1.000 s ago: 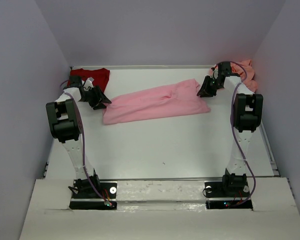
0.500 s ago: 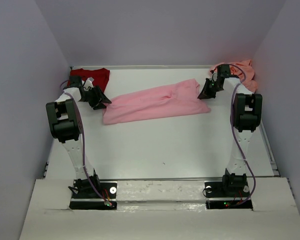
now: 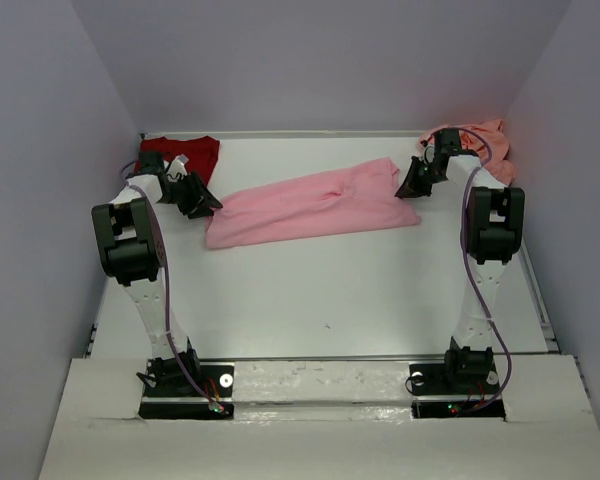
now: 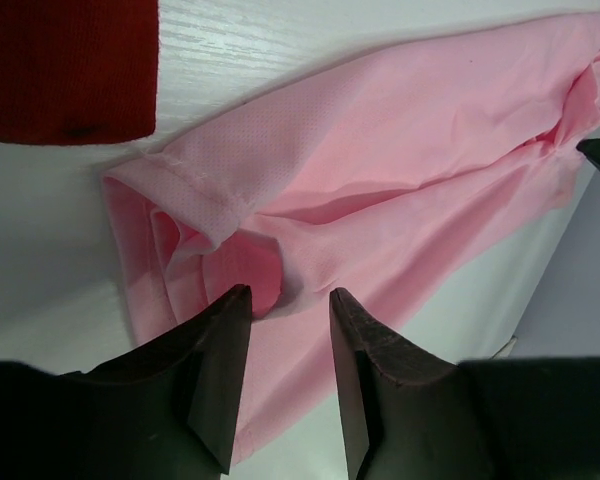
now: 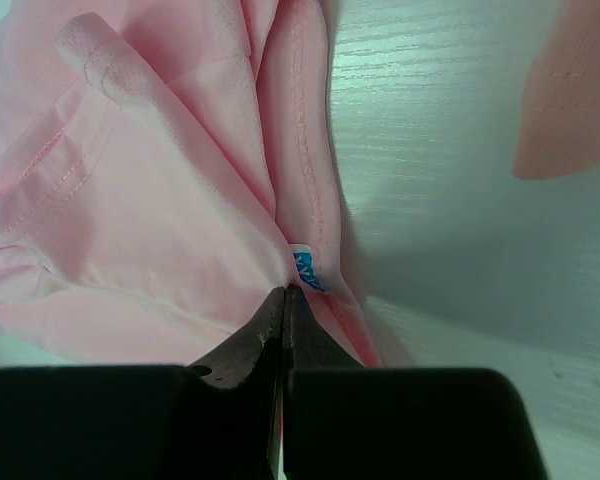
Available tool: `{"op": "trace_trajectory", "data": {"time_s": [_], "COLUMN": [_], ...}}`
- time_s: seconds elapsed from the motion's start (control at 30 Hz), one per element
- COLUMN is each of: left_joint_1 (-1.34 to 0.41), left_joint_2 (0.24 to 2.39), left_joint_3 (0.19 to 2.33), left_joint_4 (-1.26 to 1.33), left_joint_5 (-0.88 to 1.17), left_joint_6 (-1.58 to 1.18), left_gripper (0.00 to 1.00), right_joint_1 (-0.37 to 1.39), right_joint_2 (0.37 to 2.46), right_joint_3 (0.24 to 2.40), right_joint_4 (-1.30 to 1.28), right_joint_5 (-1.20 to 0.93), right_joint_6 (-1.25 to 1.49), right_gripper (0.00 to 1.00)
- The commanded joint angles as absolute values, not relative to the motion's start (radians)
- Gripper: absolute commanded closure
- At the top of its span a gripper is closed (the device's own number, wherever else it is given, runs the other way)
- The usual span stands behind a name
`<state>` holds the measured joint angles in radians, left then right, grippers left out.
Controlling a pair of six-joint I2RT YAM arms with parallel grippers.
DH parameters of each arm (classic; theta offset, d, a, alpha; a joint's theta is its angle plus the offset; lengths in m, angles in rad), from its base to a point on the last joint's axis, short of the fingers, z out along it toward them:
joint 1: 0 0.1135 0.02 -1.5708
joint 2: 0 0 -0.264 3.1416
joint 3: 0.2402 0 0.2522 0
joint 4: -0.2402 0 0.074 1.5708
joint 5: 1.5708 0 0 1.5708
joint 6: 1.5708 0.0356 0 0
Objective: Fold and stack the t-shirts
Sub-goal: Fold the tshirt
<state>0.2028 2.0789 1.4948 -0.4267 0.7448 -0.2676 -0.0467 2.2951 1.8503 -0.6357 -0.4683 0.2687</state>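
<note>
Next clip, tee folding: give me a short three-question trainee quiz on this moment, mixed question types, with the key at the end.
1. True or false: the left gripper is open above the pink tee.
2. Fill in: the right gripper is shut on the pink tee right beside its small ____.
3. The dark red tee lies: A in the far left corner; B under the pink tee; C at the near edge.
Key: 1 true; 2 label; 3 A.

neck label (image 5: pixel 305 268), blue print illegible, on pink t-shirt (image 5: pixel 160 200)
</note>
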Motion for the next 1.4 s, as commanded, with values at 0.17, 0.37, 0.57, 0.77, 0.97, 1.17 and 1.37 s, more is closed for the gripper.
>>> {"op": "trace_trajectory", "data": {"time_s": [0.17,0.37,0.57,0.77,0.97,1.17,1.37], "left_joint_1": [0.201,0.202,0.207,0.244,0.296,0.318,0.321], "left_joint_2": [2.075,2.079,2.046,1.977,1.905,1.894,1.902], "left_joint_3": [1.537,1.539,1.523,1.456,1.399,1.371,1.364], "left_joint_4": [-0.451,-0.446,-0.465,-0.423,-0.403,-0.4,-0.397], "left_joint_5": [0.798,0.796,0.724,0.686,0.629,0.626,0.637], "left_joint_6": [-0.258,-0.261,-0.258,-0.296,-0.318,-0.318,-0.314], "left_gripper": [0.88,1.0,1.0,1.0,1.0,1.0,1.0], "right_joint_1": [-0.052,-0.052,-0.052,-0.052,-0.052,-0.052,-0.052], "right_joint_2": [2.29,2.289,2.29,2.295,2.306,2.303,2.307], "right_joint_3": [1.875,1.875,1.882,1.908,1.937,1.942,1.944], "right_joint_4": [-0.618,-0.62,-0.623,-0.623,-0.626,-0.624,-0.626], "right_joint_5": [-0.474,-0.469,-0.416,-0.367,-0.35,-0.327,-0.336], "right_joint_6": [0.268,0.267,0.27,0.272,0.273,0.272,0.268], "right_gripper": [1.0,1.0,1.0,1.0,1.0,1.0,1.0]}}
